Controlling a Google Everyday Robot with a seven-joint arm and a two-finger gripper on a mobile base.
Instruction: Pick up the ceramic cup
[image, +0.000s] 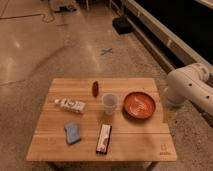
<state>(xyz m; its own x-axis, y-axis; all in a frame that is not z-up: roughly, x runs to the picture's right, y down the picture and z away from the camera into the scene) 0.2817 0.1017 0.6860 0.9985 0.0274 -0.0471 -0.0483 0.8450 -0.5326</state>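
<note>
The ceramic cup is a small pale whitish-grey handleless cup standing upright near the middle of the wooden table. The wide orange-red bowl sits just to its right. A small dark-red oblong object lies behind it to the left. A white arm segment shows at the right edge of the view, beside the table's right side. The gripper itself is in view at the arm's lower end.
A white tube-like packet lies at the left. A blue sponge-like object and a flat dark bar with a red and white label lie near the front edge. A dark box sits on the floor behind.
</note>
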